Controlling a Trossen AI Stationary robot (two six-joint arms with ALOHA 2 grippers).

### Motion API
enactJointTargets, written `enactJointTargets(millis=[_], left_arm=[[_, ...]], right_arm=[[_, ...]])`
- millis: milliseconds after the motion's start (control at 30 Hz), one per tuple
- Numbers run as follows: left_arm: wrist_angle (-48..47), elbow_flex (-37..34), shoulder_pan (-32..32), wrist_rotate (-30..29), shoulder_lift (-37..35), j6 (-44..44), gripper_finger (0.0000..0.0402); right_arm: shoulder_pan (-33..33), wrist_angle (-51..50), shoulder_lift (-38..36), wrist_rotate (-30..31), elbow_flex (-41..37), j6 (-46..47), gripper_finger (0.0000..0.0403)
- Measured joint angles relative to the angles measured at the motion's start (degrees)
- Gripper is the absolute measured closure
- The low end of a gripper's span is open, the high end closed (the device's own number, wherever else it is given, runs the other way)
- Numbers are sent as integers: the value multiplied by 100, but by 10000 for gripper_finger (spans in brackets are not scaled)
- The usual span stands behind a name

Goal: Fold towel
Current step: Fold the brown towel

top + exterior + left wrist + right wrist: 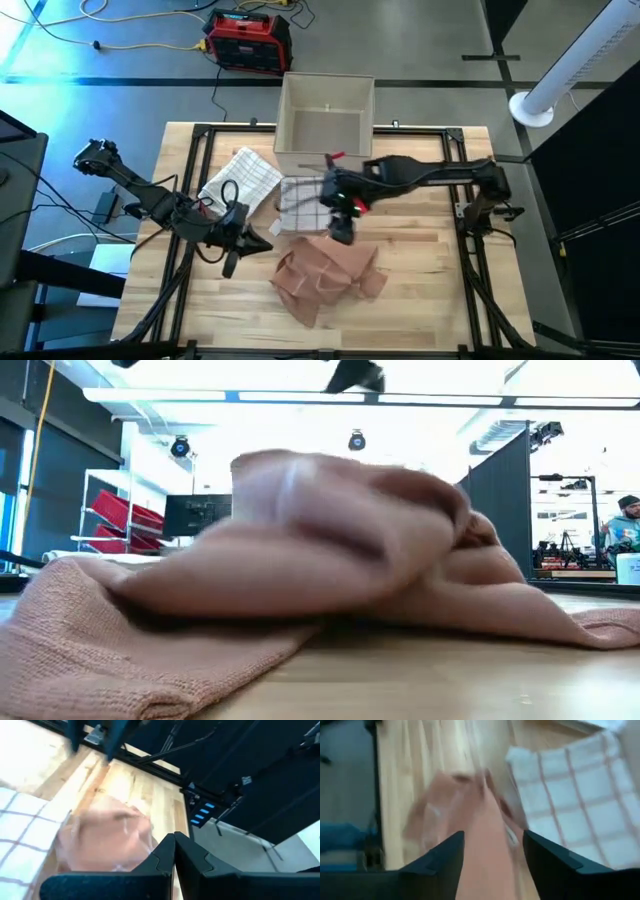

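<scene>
The fold has not really begun: the pink towel [325, 272] lies in a crumpled heap on the wooden table [440, 290], toward its front edge and near the middle, and the step in hand looks like getting hold of an edge so the cloth can be spread flat. The right gripper [341, 230] hangs over the heap's far edge; in the right wrist view its fingers [445, 865] stand spread with a strip of pink cloth running up between them, though whether they touch it I cannot tell. The left gripper [238, 243] sits just to the left of the heap, clear of it, its fingers [160, 865] pressed together on nothing. The next move, as I judge it, calls for the right fingers to pinch that strip and for the left to open and find a second corner, then draw the two apart. The towel is a soft, dusty-pink knit, bunched high with loose flaps trailing forward and to the right. Behind it lie two checked cloths [240, 180], and beyond them an open box [325, 125]
</scene>
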Motion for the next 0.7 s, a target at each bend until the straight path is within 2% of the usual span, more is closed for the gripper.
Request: enactJointTargets(millis=[233,367,433,533,700], left_arm=[[-231,1,2,-233,0,0,401],[-332,2,56,-240,0,4,401],[-398,0,117,-233,0,-3,401],[-446,2,171,-207,0,-6,401],[-449,2,280,107,0,-86,401]], right_arm=[[1050,-1719,-757,1187,27,-32,201],[1935,-2178,-787,2209,-90,342,201],[2294,-2081,-787,2554,-430,416,201],[2675,-1630,-778,2614,-1188,633,201],[3025,443,-772,2611,-2749,661,201]])
